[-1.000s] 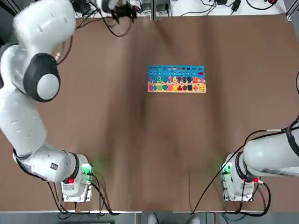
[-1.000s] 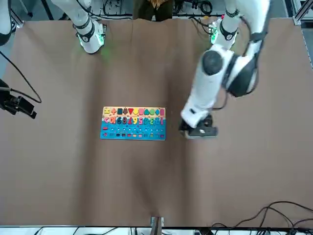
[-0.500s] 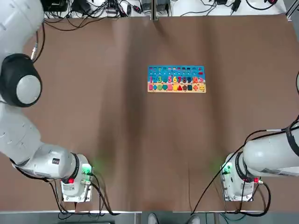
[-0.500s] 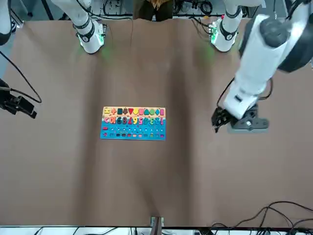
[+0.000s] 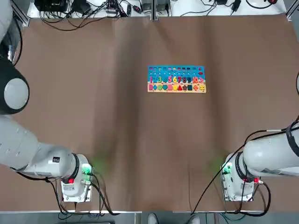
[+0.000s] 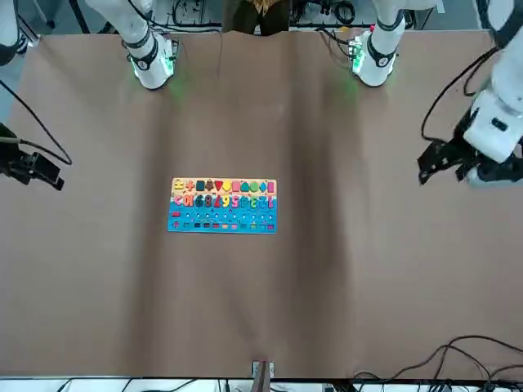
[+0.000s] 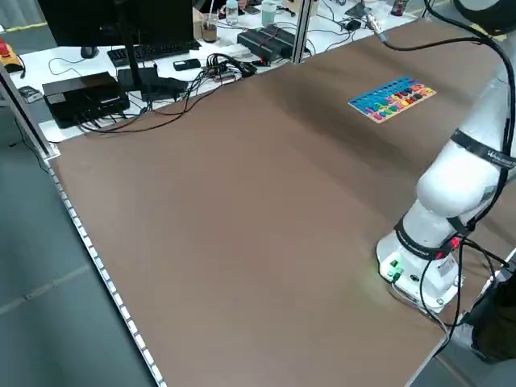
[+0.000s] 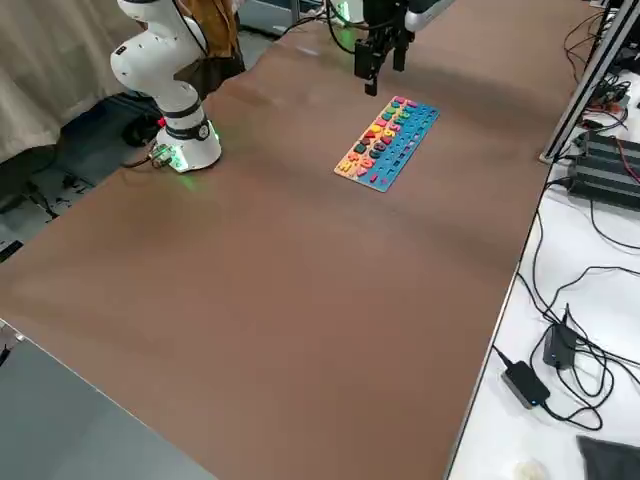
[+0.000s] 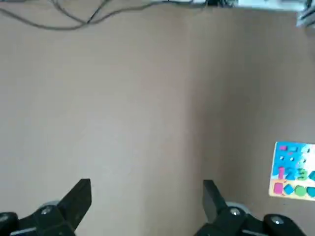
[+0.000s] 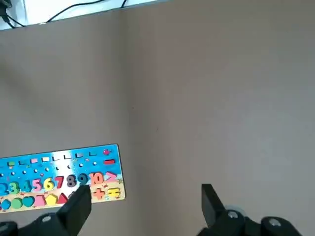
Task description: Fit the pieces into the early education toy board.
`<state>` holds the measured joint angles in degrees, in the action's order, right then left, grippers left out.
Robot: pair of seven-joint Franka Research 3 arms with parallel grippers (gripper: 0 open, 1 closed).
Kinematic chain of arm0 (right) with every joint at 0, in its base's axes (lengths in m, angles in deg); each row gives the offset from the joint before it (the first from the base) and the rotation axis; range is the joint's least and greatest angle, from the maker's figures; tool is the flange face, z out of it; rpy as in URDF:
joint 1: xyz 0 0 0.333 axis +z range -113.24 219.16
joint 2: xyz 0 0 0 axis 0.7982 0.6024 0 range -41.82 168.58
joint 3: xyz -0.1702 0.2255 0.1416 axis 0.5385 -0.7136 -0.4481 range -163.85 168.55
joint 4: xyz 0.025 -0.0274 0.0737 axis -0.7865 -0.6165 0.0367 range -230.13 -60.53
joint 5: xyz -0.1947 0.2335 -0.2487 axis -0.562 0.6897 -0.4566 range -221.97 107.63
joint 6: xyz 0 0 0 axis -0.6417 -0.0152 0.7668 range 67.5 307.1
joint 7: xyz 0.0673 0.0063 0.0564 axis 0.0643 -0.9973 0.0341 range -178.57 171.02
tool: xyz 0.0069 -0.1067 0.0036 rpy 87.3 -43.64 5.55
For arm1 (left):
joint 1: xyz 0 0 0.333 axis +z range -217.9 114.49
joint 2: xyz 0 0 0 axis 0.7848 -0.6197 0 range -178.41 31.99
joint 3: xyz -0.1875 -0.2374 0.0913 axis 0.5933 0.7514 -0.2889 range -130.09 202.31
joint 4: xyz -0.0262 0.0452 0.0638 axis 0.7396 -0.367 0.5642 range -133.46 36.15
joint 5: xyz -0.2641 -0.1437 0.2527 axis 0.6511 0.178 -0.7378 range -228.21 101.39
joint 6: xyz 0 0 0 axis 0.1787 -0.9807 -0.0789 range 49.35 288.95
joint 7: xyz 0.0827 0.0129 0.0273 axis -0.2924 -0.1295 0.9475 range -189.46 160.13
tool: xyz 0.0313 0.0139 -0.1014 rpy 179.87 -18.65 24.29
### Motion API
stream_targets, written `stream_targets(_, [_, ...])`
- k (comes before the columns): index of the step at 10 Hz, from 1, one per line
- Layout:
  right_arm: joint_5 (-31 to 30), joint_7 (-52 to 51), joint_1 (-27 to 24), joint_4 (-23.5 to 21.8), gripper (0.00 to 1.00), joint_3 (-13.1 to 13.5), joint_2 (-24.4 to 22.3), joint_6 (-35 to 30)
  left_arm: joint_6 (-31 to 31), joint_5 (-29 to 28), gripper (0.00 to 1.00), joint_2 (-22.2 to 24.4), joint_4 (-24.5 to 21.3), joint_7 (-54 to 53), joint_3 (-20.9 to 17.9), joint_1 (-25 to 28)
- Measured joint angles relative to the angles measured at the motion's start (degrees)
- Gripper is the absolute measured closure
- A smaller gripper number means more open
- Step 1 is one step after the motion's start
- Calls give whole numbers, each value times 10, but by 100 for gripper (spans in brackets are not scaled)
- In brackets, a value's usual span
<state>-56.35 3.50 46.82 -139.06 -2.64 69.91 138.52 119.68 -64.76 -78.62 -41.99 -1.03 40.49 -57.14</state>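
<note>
Two grippers, both empty. Left gripper (image 9: 146,201): fingers spread wide, hung over bare brown tabletop (image 5: 93,116), the early education toy board (image 5: 176,79) well apart toward its right-arm side. Right gripper (image 10: 142,204): fingers likewise spread, the board's "10" end just beyond one fingertip in its wrist view. Board: flat rectangle, glossy blue upper part, tan wooden strip, small coloured numerals and shapes seated in it. No loose pieces visible; task judged near complete or finished. Next move calls for checking every recess is filled.
</note>
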Motion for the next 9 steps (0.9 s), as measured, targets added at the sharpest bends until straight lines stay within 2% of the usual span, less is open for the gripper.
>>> stream_targets(5, [0, -3, 4, 0, 1, -1, 0, 2, -3, 32, 1, 56, -82, -82, -35, -1])
stream_targets(9, [0, -3, 4, 0, 1, 0, 0, 5, -1, 22, 1, 64, -100, -111, -37, -4])
